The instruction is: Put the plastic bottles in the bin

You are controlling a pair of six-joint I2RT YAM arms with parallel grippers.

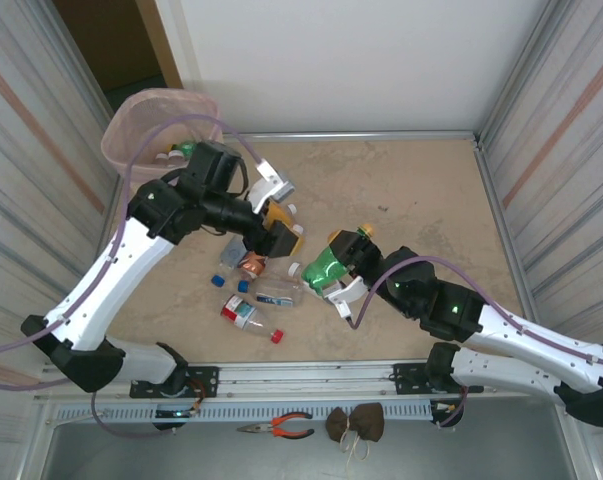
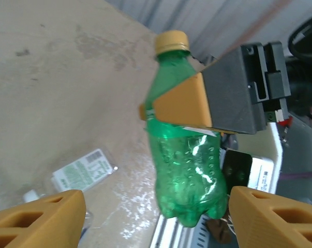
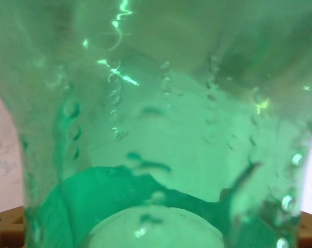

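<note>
The right gripper (image 1: 338,272) is clamped across a green plastic bottle with a yellow cap (image 1: 326,262), whose long axis runs cap-first toward the far right. Just to its left, the left gripper (image 1: 284,228) gapes wide and empty, facing the bottle side-on. The pink bin (image 1: 121,140) stands far left beside the left arm, so a handover looks likely.

Green bottle (image 3: 156,129) — dimpled, between jaws.

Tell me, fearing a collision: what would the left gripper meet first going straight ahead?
Probably the green bottle clamped in the right gripper, centred ahead of the open left gripper; the gap is unclear.
</note>
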